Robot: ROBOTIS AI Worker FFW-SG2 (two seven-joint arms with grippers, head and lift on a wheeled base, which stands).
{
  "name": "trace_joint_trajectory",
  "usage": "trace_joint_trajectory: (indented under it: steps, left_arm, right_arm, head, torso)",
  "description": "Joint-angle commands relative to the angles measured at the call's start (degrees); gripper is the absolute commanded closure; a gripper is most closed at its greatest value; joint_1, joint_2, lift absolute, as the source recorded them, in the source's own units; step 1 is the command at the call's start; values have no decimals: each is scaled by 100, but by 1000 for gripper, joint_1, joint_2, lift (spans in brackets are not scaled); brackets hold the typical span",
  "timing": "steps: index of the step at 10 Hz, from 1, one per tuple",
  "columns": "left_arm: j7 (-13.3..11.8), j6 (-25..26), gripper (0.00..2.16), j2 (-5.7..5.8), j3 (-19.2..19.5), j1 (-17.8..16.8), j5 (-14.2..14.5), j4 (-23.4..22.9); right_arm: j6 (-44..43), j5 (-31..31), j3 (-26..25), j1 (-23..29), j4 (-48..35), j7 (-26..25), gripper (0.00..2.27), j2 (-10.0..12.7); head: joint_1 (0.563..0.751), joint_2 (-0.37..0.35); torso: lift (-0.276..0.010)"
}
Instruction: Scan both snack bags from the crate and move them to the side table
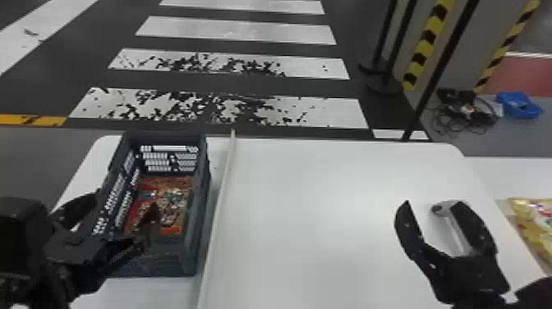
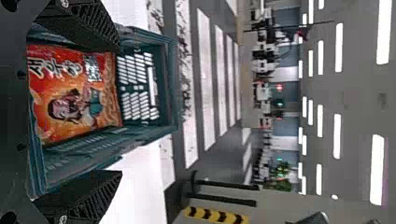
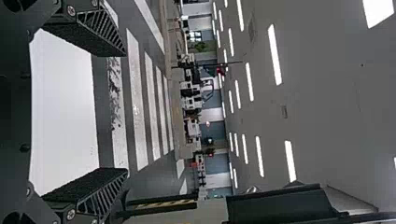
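Note:
In the head view my left gripper [image 1: 126, 199] is open over the near left part of the dark crate [image 1: 203, 185], with nothing between its fingers. An orange-red snack bag [image 1: 168, 205] lies inside the crate. From the left wrist, the open gripper [image 2: 119, 109] faces the crate [image 2: 172, 88] and the printed front of the snack bag [image 2: 70, 93]. My right gripper [image 1: 432, 202] stands open and empty above the white table's right part; its fingers also frame the right wrist view, the gripper [image 3: 125, 112] parted wide. A yellow snack bag [image 1: 534, 222] lies on the side table [image 1: 509, 172] at far right.
A thin white divider [image 1: 224, 193] runs along the table [image 1: 312, 197] right of the crate. A grey rod-like object [image 1: 456, 232] with a rounded end shows between the right fingers. Beyond the tables are striped posts [image 1: 425, 45] and a blue item [image 1: 519, 104] on the floor.

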Motion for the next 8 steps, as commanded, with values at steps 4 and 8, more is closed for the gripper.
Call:
trace_joint_trajectory:
  steps: [4,8]
  left_arm:
    - [115,1610,83,-285,548,-1076,343,-148]
    - [308,2032,151,-426,389,-2350,493,1065]
  right_arm:
    - [-36,-94,78,-11,-89,162,120,-201]
    - [-19,-130,148,-11,-160,171,120,-316]
  head:
    - [695,12]
    - [695,47]
  torso:
    - [-95]
    - [-95]
